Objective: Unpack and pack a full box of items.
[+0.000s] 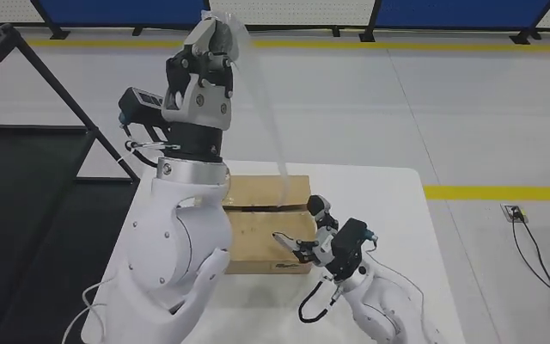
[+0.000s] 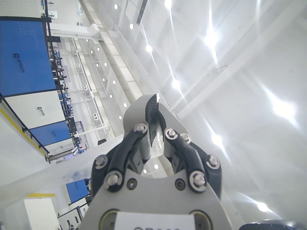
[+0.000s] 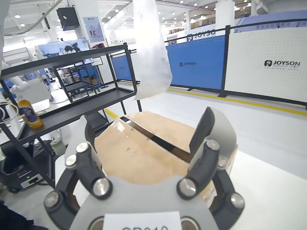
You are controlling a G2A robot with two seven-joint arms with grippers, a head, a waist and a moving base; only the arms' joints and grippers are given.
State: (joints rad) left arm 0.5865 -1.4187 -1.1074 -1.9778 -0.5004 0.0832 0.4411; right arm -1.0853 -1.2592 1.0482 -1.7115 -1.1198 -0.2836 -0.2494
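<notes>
Box (image 1: 258, 230), right pincer (image 3: 148, 123) spread just above

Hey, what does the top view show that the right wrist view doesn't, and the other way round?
Top view only: the left gripper, high above the table and shut on the upper end of the plastic film.
Right wrist view only: an orange bottle standing on the black rack beside the table.
Both: the cardboard box with its flaps nearly closed, the film hanging over it, and the open right gripper by the box.
</notes>
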